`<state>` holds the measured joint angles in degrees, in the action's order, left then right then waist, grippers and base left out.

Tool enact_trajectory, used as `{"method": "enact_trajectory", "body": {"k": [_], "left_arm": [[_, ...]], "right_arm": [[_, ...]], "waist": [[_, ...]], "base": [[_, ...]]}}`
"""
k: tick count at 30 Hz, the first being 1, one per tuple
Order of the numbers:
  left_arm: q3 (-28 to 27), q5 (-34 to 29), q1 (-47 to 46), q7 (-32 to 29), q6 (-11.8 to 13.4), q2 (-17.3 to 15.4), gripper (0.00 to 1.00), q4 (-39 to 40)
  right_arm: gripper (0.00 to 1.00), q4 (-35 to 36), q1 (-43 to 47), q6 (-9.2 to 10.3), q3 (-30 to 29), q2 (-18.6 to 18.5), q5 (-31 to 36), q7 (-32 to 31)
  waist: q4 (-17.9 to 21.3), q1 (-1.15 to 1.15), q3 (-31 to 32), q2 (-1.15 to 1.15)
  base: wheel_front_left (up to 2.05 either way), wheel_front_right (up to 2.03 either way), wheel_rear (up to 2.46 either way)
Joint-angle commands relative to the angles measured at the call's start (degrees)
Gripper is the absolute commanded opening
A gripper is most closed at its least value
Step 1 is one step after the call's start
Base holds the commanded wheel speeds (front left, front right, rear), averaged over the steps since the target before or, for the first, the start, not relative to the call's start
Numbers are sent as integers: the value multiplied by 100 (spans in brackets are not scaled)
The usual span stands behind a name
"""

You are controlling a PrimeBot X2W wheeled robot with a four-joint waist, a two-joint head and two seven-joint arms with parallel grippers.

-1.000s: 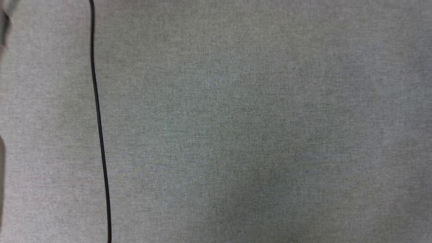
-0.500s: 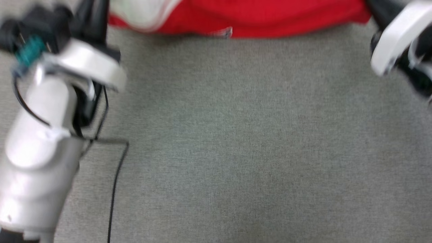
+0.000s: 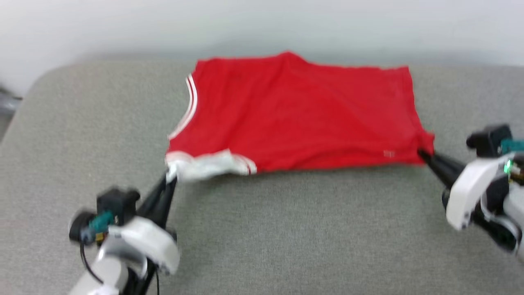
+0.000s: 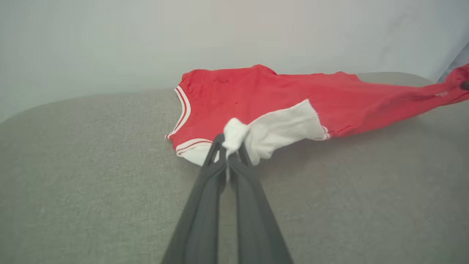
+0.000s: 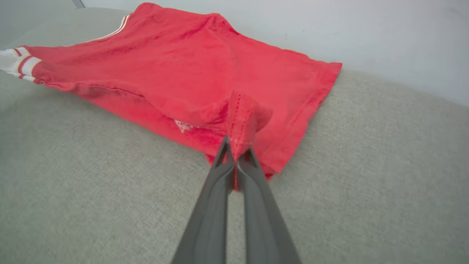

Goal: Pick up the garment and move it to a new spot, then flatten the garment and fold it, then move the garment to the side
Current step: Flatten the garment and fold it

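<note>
Left wrist view: the left claw [image 4: 229,142] is pressed together on a bunched tip of the white sleeve [image 4: 282,126]. The right claw [image 5: 236,148] pinches a fold of red hem [image 5: 242,117]. Beyond both tips the garment [image 5: 176,62] lies spread on the grey cushion [image 5: 73,176]. Both bites look shallow, so pulling apart may slip one corner free, and an uneven pull would skew the cloth.

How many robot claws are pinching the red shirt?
2. The left gripper pinches the white sleeve of the garment; the right gripper pinches its red corner at the other end.
</note>
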<state>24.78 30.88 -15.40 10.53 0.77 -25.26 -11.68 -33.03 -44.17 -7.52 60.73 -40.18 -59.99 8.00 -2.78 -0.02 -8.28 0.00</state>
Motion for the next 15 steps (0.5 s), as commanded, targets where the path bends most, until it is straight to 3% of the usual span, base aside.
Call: {"method": "enact_trajectory", "body": {"k": [1,15], "left_arm": [[6,78,265,-57,46,-44,0,102],[173,699,2346,-710,372,-326,0,979]], "right_arm": [[0,78,223,7,61,-75,-10,29],[0,625,1855,7,55,-512,-186,207]], "waist": [[-30,2,300,0],[-84,2,963,0]], "base": [[0,0,0],[0,0,0]]}}
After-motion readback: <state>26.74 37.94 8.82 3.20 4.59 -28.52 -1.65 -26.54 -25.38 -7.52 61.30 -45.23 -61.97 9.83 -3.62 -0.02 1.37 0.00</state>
